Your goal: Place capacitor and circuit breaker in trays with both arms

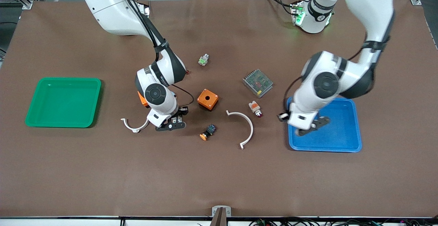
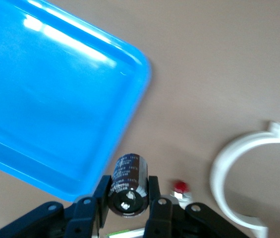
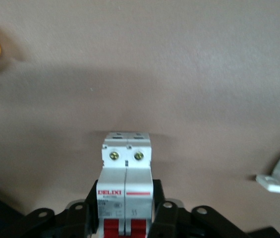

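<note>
Left gripper point(image 1: 312, 126) over the edge of the shallow blue plastic tray point(image 1: 345, 143) at the left arm's end of the table, jaws clamped on the small black cylindrical capacitor point(image 2: 128, 184) with two metal terminals. Capacitor held off the table between both fingers point(image 2: 152, 198), black end with two metal terminals toward the wrist camera, just over the tray's rim point(image 2: 130, 99). Red tip of the white-orange cylindrical button point(image 2: 180, 187) and the large white plastic half-ring clamp point(image 2: 239, 173) seen on the brown mat past the capacitor.

Right gripper point(image 1: 171, 123) low over the brown table mat point(image 1: 219, 178), between the small white curved clamp piece point(image 1: 133, 126) and the orange square box with a round hole point(image 1: 207, 99). Jaws closing on the white-grey rectangular circuit breaker point(image 3: 126, 183) with red toggle switches, flanked at both sides by the fingers point(image 3: 162, 213); two brass screws facing the wrist camera. Cannot tell whether the breaker touched the mat.

Empty green plastic tray point(image 1: 65, 102) at the right arm's end of the table. Black pushbutton with an orange cap point(image 1: 207, 132) nearer the front camera than the orange box. Grey metal mesh-topped power supply block point(image 1: 258, 83) near the white-orange button point(image 1: 255, 109). Small green-and-silver part point(image 1: 203, 60) farther from the front camera than the orange box.
</note>
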`<state>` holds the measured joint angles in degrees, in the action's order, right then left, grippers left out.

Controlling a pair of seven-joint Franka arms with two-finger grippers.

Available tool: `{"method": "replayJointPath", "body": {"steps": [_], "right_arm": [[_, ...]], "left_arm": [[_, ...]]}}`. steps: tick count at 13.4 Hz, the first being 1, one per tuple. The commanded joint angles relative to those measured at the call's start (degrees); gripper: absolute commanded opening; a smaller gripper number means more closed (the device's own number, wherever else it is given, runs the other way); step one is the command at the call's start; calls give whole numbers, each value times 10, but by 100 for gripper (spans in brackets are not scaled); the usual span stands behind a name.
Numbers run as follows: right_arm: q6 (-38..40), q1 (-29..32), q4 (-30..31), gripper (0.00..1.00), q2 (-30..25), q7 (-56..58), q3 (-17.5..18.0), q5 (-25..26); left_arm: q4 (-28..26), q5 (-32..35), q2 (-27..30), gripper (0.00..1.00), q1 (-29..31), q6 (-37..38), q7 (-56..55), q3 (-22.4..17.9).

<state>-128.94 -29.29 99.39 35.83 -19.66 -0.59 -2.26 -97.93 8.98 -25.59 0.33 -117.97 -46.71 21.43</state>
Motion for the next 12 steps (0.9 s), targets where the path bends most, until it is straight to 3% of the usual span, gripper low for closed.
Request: {"method": "replayJointPath", "body": {"steps": [1, 3, 5, 7, 9, 11, 12], "right_arm": [[46, 1, 2, 21, -37, -4, -3, -9], [115, 12, -33, 20, -59, 0, -6, -9], [231, 47, -90, 20, -83, 6, -6, -8], [320, 84, -124, 20, -111, 15, -8, -3], [358, 134, -119, 20, -147, 34, -10, 7], [389, 215, -117, 20, -167, 133, -10, 15], [390, 253, -109, 20, -175, 170, -10, 34]], "left_arm": [[-18, 2, 3, 0, 74, 8, 88, 6], [-33, 7, -7, 0, 127, 5, 151, 6], [-38, 8, -28, 0, 178, -1, 202, 6], [-40, 8, -49, 1, 194, -3, 222, 6], [-59, 8, -61, 2, 195, -36, 222, 6], [-79, 8, -75, 7, 195, -87, 222, 4], [-77, 9, -82, 16, 195, -90, 222, 3]]}}
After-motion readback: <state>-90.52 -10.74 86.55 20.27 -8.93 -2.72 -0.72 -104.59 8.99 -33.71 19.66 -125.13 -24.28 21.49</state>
